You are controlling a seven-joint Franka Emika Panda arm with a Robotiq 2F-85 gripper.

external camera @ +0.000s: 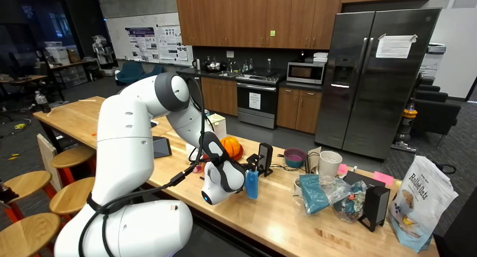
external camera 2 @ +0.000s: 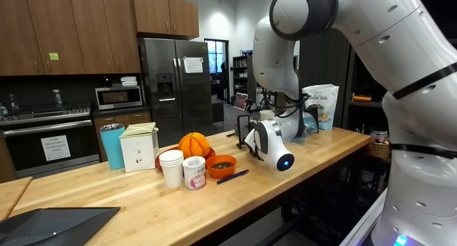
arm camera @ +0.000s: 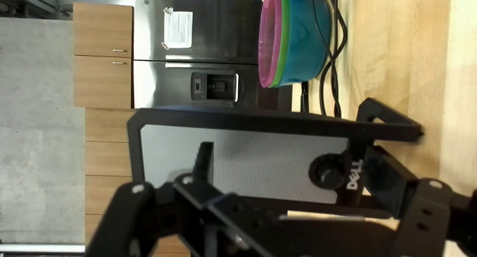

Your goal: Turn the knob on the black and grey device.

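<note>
Just ahead of the claw [arm camera: 289, 150], its fingers [arm camera: 389, 184] spread and holding nothing, stands the black and grey speaker [arm camera: 261, 160] — its knob [arm camera: 329, 172] off-centre, nearer the lower finger. Closing here could pinch unevenly, then shove or tip the speaker.

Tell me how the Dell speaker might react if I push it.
Tall and narrow, the speaker may tip if pushed near its top. The foot beneath it should offer some resistance. Its straight, hard-looking frame suggests stiffness.
</note>
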